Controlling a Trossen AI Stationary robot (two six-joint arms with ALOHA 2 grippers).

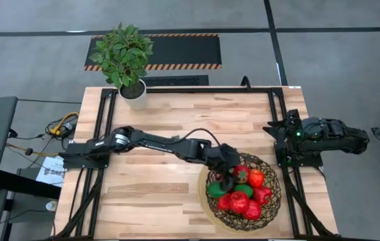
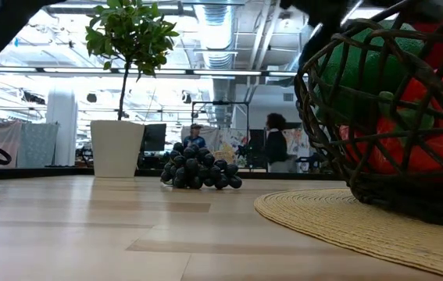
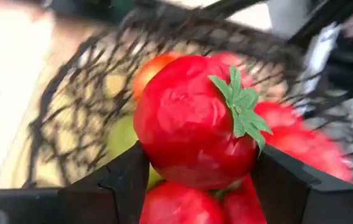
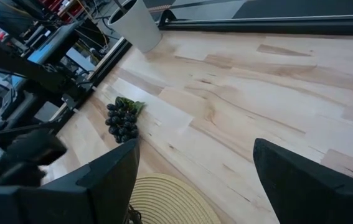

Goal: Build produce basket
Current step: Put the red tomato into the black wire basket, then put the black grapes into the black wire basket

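The basket [image 1: 270, 201], dark woven wire, stands on a round tan mat [image 2: 362, 222] at the table's near right. It holds red and green produce [image 1: 243, 197]. My left gripper [image 1: 233, 166] reaches from the left over the basket's far-left rim and is shut on a red pepper-like fruit [image 3: 192, 121] with a green leafy cap. A bunch of dark grapes [image 2: 198, 172] lies on the bare table between the plant pot and the basket. My right gripper [image 4: 195, 174] is drawn back at the table's right edge, open, with nothing between its fingers. My left gripper pinches the red fruit by its two opposite sides [image 3: 146, 146] between its two fingers. The fingers come slanting down from the table's left. The green cap [image 3: 241, 102] faces up and toward the wrist. The fruit sits just above other red produce [image 3: 182, 205]; whether it touches them I cannot tell.
A leafy potted plant in a white pot [image 1: 133, 90] stands at the far left of the table. Black frame rails [image 1: 106, 134] run along the left, right and far edges. Bare wood lies left of the mat. People [image 2: 272, 140] stand far off in the room behind.
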